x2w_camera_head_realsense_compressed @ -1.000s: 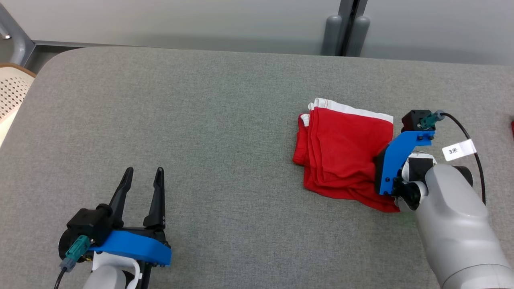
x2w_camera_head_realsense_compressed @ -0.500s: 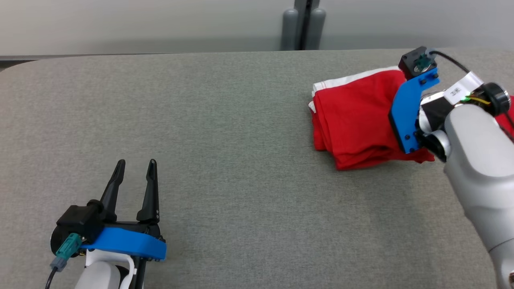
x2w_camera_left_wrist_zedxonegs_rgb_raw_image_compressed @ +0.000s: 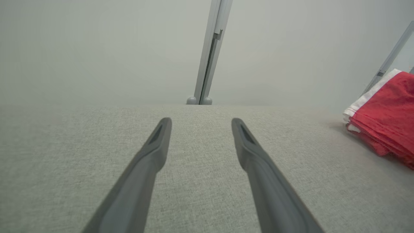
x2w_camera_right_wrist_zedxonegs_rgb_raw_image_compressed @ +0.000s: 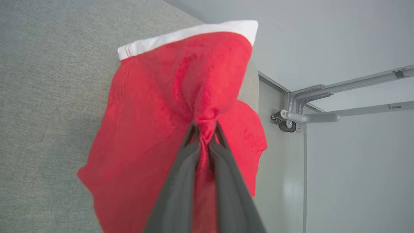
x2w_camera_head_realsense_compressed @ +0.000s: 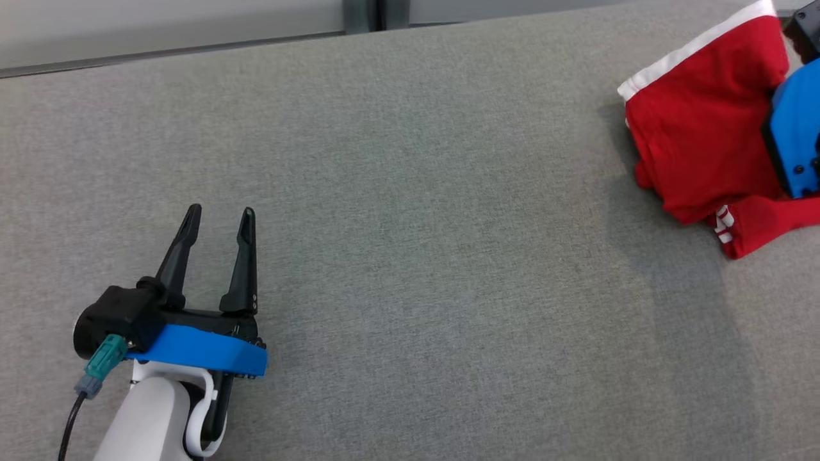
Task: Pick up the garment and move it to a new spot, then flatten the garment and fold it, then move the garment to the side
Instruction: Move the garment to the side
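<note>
The garment (x2w_camera_head_realsense_compressed: 698, 147) is a folded red piece with a white band, at the far right of the head view over the grey table (x2w_camera_head_realsense_compressed: 410, 192). My right gripper (x2w_camera_right_wrist_zedxonegs_rgb_raw_image_compressed: 204, 127) is shut on a pinched bunch of its red cloth, and the rest hangs and spreads around the fingers; its blue mount (x2w_camera_head_realsense_compressed: 797, 137) shows at the right edge of the head view. The garment (x2w_camera_left_wrist_zedxonegs_rgb_raw_image_compressed: 385, 113) also shows at the right of the left wrist view. My left gripper (x2w_camera_head_realsense_compressed: 220, 219) stands open low over the table at the lower left, nothing between its fingers.
The grey fabric table runs wide between the two arms. A pale wall with a grey post (x2w_camera_left_wrist_zedxonegs_rgb_raw_image_compressed: 210, 51) stands behind the table's far edge. Past the table's corner in the right wrist view there is a metal frame (x2w_camera_right_wrist_zedxonegs_rgb_raw_image_compressed: 307, 110).
The right gripper has carried the garment right and away, lifting it so it hangs. The head camera has turned too. The left gripper stays open.
</note>
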